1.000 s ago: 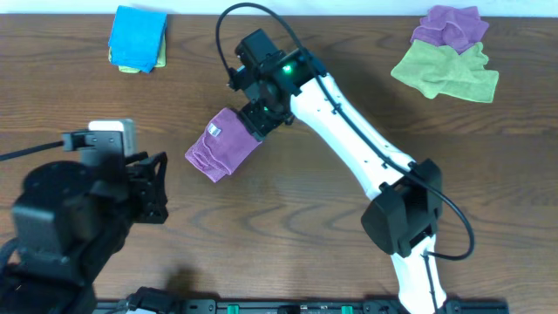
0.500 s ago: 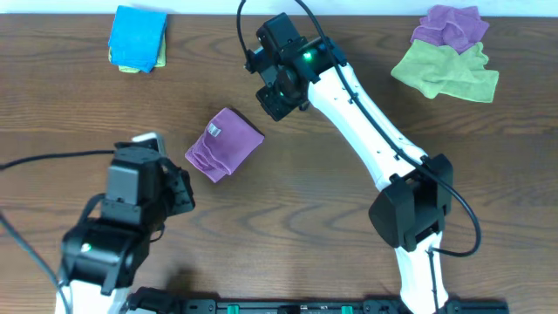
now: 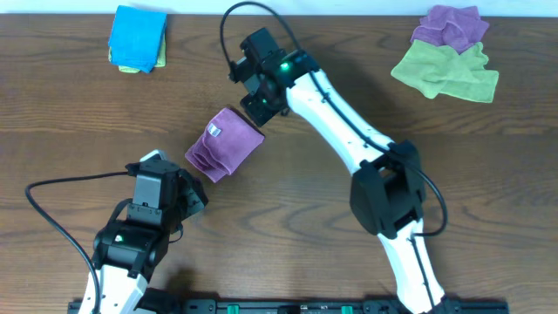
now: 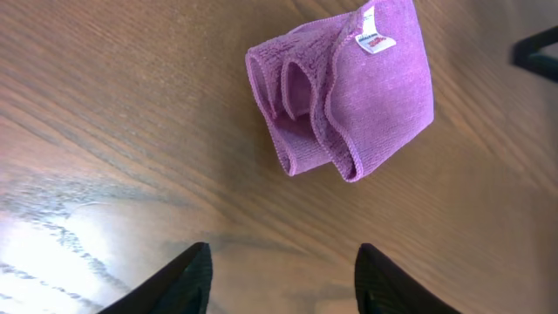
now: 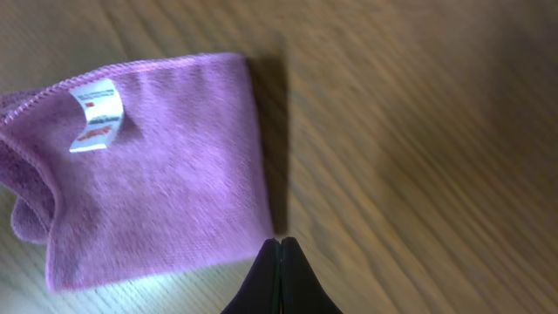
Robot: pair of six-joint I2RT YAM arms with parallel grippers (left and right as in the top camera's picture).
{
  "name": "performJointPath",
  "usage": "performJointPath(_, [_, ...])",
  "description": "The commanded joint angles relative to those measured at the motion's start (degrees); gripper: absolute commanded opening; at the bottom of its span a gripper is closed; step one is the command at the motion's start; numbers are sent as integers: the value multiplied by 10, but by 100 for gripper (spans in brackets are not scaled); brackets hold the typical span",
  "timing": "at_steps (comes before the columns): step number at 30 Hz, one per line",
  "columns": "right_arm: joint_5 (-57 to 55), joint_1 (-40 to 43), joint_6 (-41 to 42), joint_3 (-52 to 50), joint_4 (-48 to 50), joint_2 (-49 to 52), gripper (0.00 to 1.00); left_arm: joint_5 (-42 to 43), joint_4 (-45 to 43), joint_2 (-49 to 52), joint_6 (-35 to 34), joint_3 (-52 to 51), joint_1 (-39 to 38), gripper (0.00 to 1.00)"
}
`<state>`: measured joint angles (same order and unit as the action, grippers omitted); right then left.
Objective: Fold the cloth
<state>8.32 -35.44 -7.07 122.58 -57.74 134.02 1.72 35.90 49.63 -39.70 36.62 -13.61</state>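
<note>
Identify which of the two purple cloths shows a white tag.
The folded purple cloth mid-table, beside the right gripper; the other purple cloth lies crumpled at the far corner, no tag visible.

Left end effector (image 4: 281,275): cropped by bottom edge, only two dark tips show. Right end effector (image 5: 279,262): base cropped too. Cloth (image 5: 166,183) left of it runs off frame; tag (image 5: 98,115) print unreadable. Table (image 5: 418,131) right of it blurred.

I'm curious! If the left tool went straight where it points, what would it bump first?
Probably the folded lilac-purple microfibre cloth, straight ahead of the left tool; maybe the brown wooden table first.
</note>
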Motion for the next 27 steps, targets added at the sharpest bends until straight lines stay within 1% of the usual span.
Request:
performJointPath(1, [22,-21,-26,6,16,10,1,6,-4,-2,-23,-5,2,56])
performJointPath(5, [32,-36,-29,6,44,17,1,28,-4,-2,-23,-5,2,57])
performJointPath(10, [48,-48,-29,6,59,38,1,33,-4,-2,-23,-5,2,58])
performJointPath(23, [69,-66,-26,6,68,81,1,53,-4,-2,-23,-5,2,59])
performJointPath(27, [63,-67,-5,6,68,100,1,57,-2,-2,-23,-5,2,59])
